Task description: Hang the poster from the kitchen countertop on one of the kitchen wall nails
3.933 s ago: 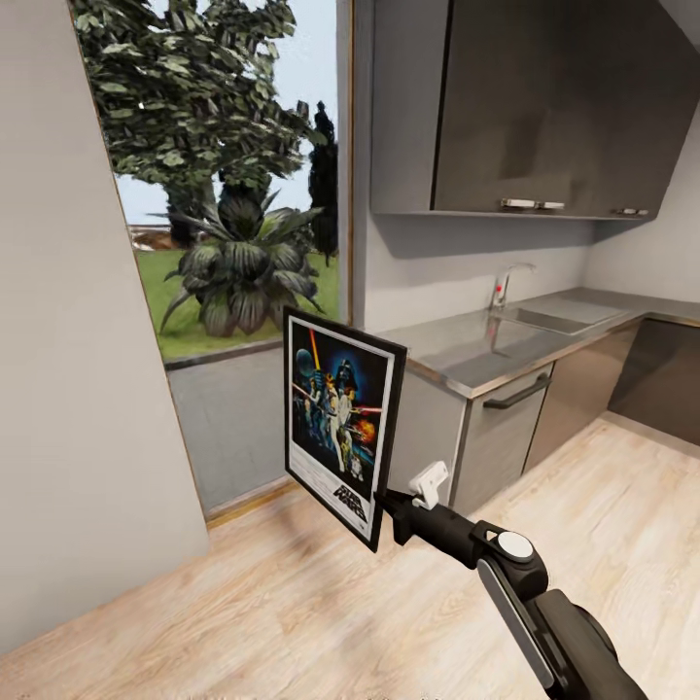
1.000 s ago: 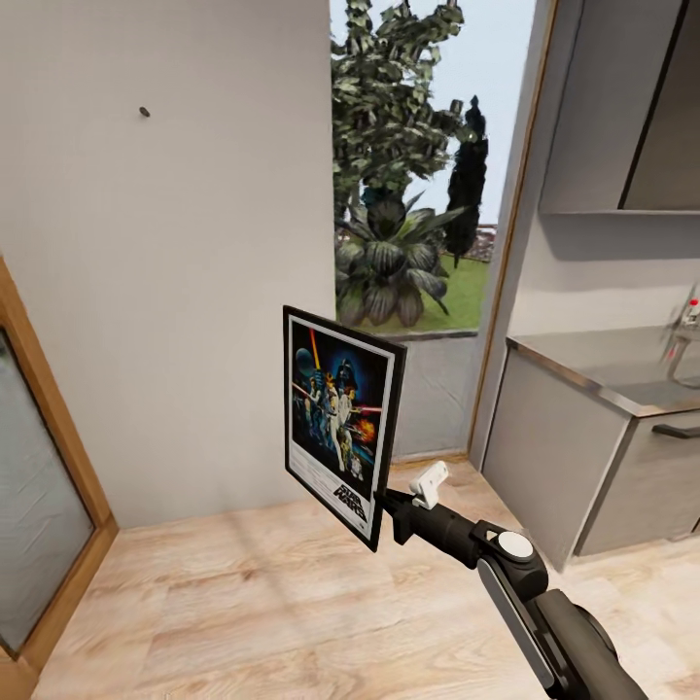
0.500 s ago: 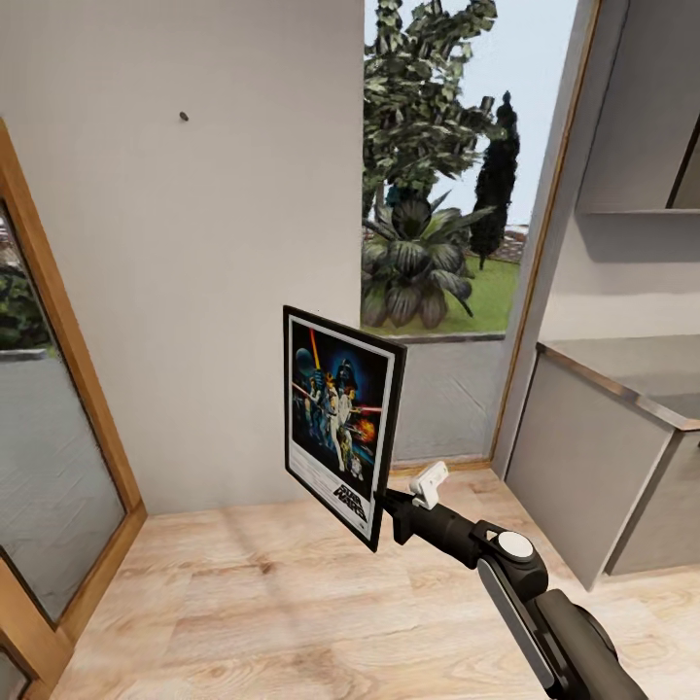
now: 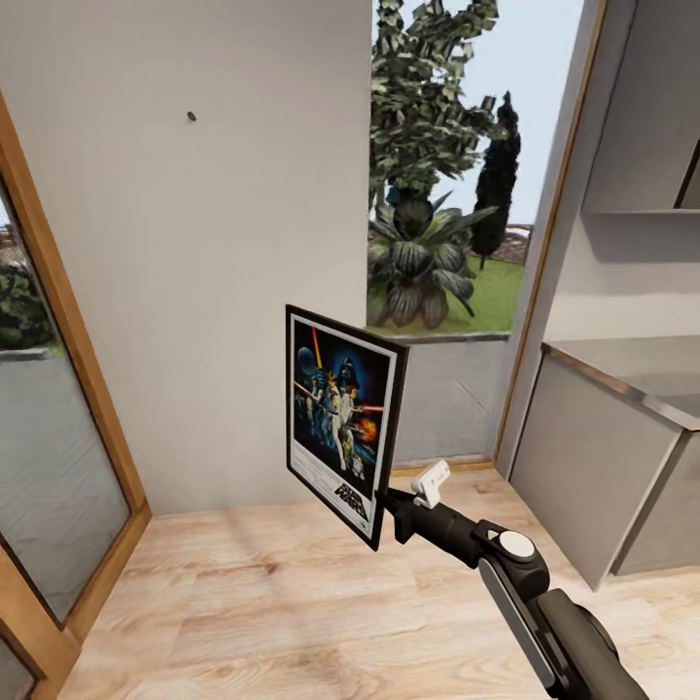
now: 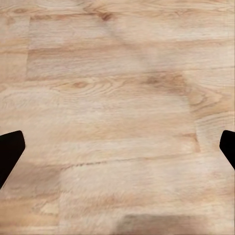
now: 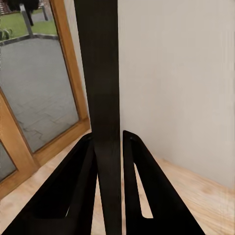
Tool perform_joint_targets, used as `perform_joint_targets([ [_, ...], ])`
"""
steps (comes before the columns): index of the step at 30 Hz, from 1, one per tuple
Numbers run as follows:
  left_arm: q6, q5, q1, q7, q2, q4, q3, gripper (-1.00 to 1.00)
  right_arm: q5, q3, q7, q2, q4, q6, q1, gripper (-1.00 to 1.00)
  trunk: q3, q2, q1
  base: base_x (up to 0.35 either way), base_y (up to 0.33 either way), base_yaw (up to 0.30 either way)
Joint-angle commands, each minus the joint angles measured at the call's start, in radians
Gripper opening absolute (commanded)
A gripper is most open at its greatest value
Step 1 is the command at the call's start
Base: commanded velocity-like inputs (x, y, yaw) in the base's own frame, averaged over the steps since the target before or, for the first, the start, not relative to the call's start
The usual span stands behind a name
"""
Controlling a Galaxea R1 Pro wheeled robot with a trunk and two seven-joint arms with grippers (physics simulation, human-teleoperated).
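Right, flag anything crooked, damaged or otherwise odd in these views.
Nothing looks damaged or spilled. The poster is held upright off the floor, clamped by its side edge in the right gripper, its face angled away from the wall. The wall nail is bare, well above it.

floor: light wood planks [image 4: 292, 603] running across the near scene, up to the grey wall behind the poster
floor, left wrist view: same planks [image 5: 117, 107], grain and knots showing
countertop: glossy grey slab [image 4: 632, 374] sitting at far right on grey cabinet fronts [image 4: 583, 467]
cabinet base: standing directly on the floor
countertop load: visible part is carrying no items
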Motion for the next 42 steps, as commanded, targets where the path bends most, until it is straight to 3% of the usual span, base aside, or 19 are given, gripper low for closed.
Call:
perform_joint_targets([
  [1, -0.001, 0.0, 0.0, -0.008, -0.001, -0.001, 0.005, 1.0, -0.013, 0.001, 0.0, -0.001, -0.001, 0.01, -0.001, -1.0, -0.001, -0.001, 0.0, 0.0, 0.24, 0.043],
  [12, -0.001, 0.0, 0.0, -0.008, -0.001, 0.0, 0.005, 1.0, -0.013, 0.0, -0.001, -0.001, -0.001, 0.01, -0.001, -1.0, -0.001, -0.001, 0.0, 0.0, 0.126, 0.186],
  [42, -0.002, 0.0, 0.0, -0.008, -0.001, 0.001, 0.004, 1.0, -0.013, 0.001, 0.001, -0.001, -0.001, 0.01, -0.001, -1.0, -0.001, -0.001, 0.0, 0.055, 0.119, 0.006],
])
